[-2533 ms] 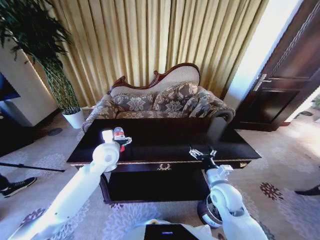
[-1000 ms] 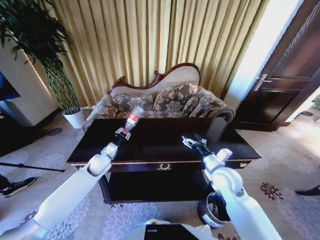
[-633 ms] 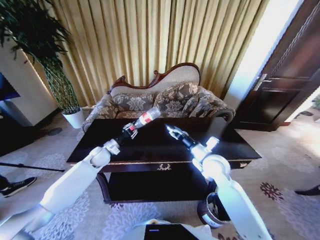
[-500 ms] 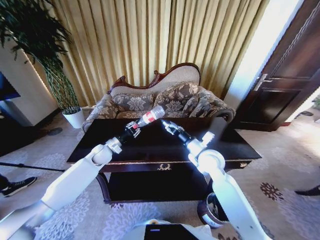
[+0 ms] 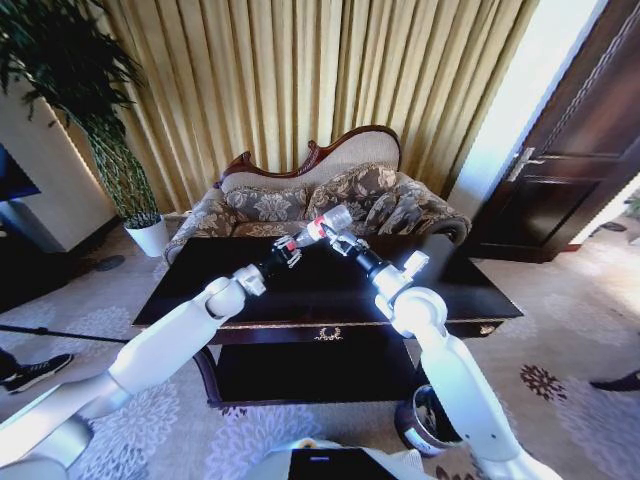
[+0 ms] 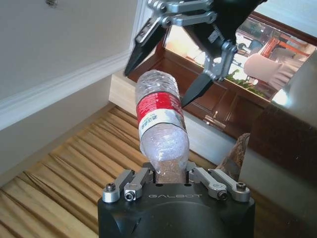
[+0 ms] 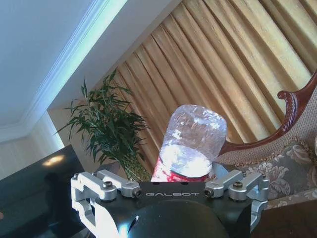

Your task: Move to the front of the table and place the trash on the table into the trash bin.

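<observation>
The trash in view is a small clear plastic bottle (image 5: 322, 228) with a red label, held in the air above the dark glossy table (image 5: 462, 286). My left gripper (image 5: 291, 249) is shut on its cap end (image 6: 161, 168), and the bottle (image 6: 159, 119) points away from it. My right gripper (image 5: 343, 241) meets the bottle from the other side. Its fingers (image 6: 200, 84) stand open on either side of the bottle's base (image 7: 194, 136). The trash bin (image 5: 417, 426) sits on the carpet at the lower right, partly hidden behind my right arm.
A patterned sofa (image 5: 300, 205) stands behind the table, with gold curtains beyond it. A tall plant in a white pot (image 5: 150, 238) is at the far left, and a dark door (image 5: 570, 170) at the right. A lower shelf (image 5: 310, 370) runs under the tabletop.
My left gripper lifted the bottle off the table's left part and swung it up toward the middle. My right gripper rose from the front edge and moved left to the bottle's base.
</observation>
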Controlling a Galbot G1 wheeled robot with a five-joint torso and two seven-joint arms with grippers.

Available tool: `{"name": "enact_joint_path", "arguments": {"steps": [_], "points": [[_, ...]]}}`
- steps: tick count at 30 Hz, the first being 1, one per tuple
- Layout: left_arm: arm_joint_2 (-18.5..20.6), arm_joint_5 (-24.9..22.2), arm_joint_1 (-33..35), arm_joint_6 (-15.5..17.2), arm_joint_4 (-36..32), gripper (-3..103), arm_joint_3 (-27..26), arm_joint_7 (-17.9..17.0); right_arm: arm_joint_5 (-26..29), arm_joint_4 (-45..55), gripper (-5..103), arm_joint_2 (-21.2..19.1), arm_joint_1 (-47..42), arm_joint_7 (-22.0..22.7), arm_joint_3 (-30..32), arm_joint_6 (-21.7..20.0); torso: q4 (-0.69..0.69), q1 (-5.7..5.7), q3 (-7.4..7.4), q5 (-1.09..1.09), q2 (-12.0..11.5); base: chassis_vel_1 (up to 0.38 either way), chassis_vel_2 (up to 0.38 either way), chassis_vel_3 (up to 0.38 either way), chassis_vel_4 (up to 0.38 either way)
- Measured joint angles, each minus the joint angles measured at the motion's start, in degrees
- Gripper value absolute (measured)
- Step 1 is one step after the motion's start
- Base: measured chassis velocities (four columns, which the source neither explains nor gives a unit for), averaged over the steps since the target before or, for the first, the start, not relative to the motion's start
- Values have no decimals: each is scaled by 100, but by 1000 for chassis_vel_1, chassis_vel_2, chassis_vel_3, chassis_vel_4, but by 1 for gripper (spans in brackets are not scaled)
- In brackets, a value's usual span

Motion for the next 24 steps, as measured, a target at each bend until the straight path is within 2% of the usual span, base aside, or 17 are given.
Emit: {"name": "enact_joint_path", "arguments": {"steps": [13,24], "points": [[-365,-65,-323,256,73,24,616,-12,-39,-117,100,-2,161,16,39,23,0,0,0,0,0,0,0,0,0],[-287,-57,-336,314,-62,24,662,3,-59,-119,100,-34,49,-10,178,42,0,-1,0,0,0,0,0,0,0]]}}
